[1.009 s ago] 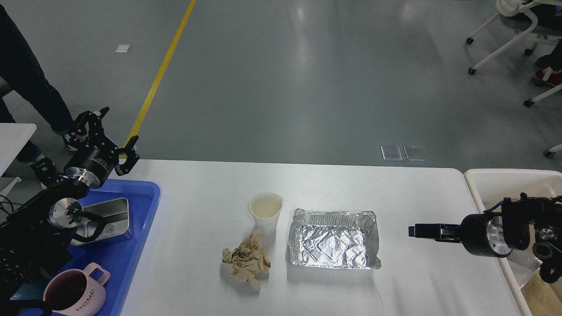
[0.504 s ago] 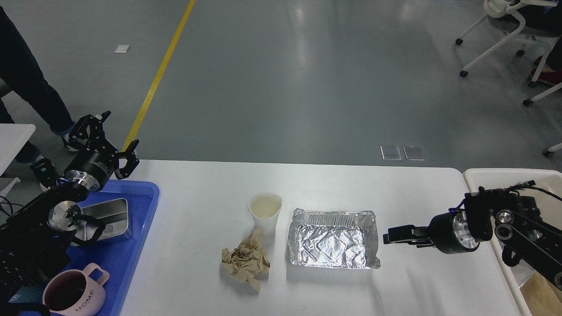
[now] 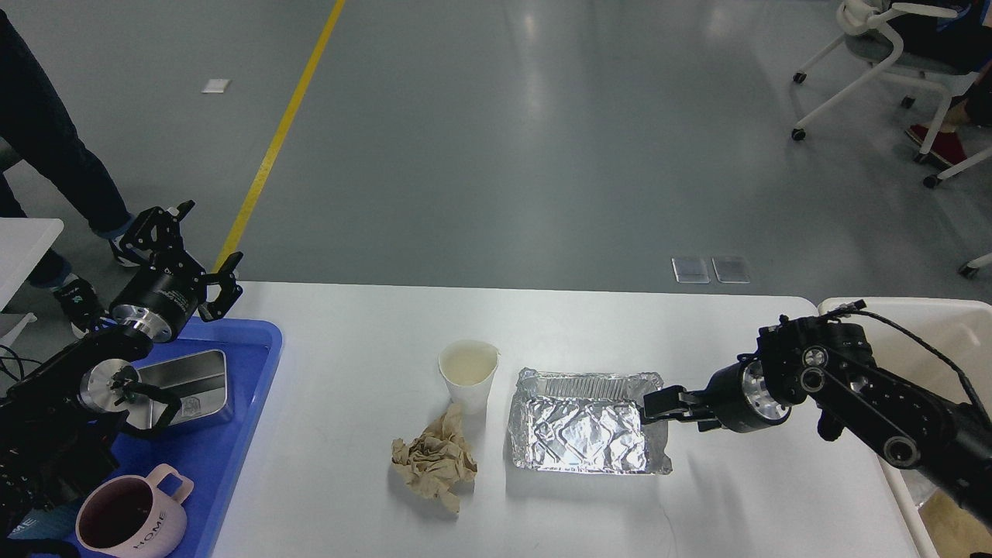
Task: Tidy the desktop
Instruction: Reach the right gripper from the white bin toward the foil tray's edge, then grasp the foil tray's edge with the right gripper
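Since trash goes in the cream bin [image 3: 961, 325] at 3 o'clock, right gripper [image 3: 655, 404], fingers unreadable, noses the foil tray [image 3: 585, 422] on the tabletop [image 3: 372, 325]; left gripper [image 3: 190, 244] hangs spread wide.

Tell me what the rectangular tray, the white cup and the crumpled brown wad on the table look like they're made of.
Rectangular tray: thin aluminium foil, shiny, with wrinkled reflective walls and floor. White cup: probably paper, matte, thin rim slightly bent. Crumpled brown wad: looks like unbleached paper, maybe a napkin, dull and deeply creased.
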{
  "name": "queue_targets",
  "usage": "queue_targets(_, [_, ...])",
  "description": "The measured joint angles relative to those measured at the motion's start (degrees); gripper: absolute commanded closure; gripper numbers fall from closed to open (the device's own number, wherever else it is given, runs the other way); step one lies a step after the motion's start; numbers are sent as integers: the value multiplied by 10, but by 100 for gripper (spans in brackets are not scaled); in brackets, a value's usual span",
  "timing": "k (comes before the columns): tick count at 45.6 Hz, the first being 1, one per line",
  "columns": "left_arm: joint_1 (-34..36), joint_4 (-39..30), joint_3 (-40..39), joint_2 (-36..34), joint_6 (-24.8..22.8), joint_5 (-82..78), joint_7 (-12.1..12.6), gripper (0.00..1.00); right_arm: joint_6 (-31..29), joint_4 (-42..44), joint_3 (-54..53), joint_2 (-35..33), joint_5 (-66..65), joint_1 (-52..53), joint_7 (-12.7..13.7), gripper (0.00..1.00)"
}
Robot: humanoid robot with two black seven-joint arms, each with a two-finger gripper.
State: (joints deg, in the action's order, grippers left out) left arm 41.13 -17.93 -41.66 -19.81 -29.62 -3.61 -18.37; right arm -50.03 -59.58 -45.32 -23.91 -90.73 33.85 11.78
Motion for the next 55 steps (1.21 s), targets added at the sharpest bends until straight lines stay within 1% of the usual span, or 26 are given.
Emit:
queue_targets(6, [-1, 0, 0, 0, 0, 0, 0, 3, 0, 9, 5, 19, -1, 5, 0, 0])
queue_targets(15, [-1, 0, 0, 0, 0, 0, -1, 3, 4, 44, 7, 49, -2, 21, 1, 0])
queue_targets(28, [-4, 0, -1, -1, 0, 0, -3, 3, 7, 58, 25, 59, -3, 33, 0, 0])
queue_targets(30, [-5, 0, -1, -1, 0, 0, -3, 3, 8, 59, 27, 59, -4, 34, 0, 1])
queue_targets(31, [-5, 0, -1, -1, 0, 0, -3, 3, 9, 59, 29, 59, -4, 34, 0, 4])
queue_targets(35, [-6, 0, -1, -1, 0, 0, -4, 3, 14, 66, 30, 63, -6, 35, 0, 23])
queue_targets(36, [-6, 0, -1, -1, 0, 0, -4, 3, 15, 69, 30, 64, -6, 35, 0, 32])
queue_targets(37, [-7, 0, -1, -1, 0, 0, -4, 3, 16, 71, 31, 66, -6, 35, 0, 43])
queue_targets(39, [-7, 0, -1, -1, 0, 0, -4, 3, 18, 77, 31, 69, -7, 36, 1, 68])
queue_targets(40, [-8, 0, -1, -1, 0, 0, -4, 3, 19, 79, 32, 70, -7, 37, 3, 77])
queue_targets(41, [-9, 0, -1, -1, 0, 0, -4, 3, 19, 81, 32, 71, -7, 38, 6, 83])
queue_targets(43, [-9, 0, -1, -1, 0, 0, -5, 3, 19, 84, 32, 71, -6, 38, 18, 88])
queue_targets(44, [-10, 0, -1, -1, 0, 0, -5, 3, 19, 85, 32, 71, -5, 39, 29, 91])
queue_targets(46, [-10, 0, -1, -1, 0, 0, -5, 3, 19, 86, 31, 71, -1, 39, 49, 100])
queue_targets(48, [-10, 0, -1, -1, 0, 0, -5, 3, 19, 86, 28, 72, 3, 38, 70, 100])
queue_targets(51, [-11, 0, -1, -3, 0, 0, -5, 3, 19, 86, 26, 73, 9, 35, 88, 100])
queue_targets(55, [-11, 0, -1, -8, 0, 0, -5, 3, 23, 86, 24, 73, 15, 34, 98, 100])
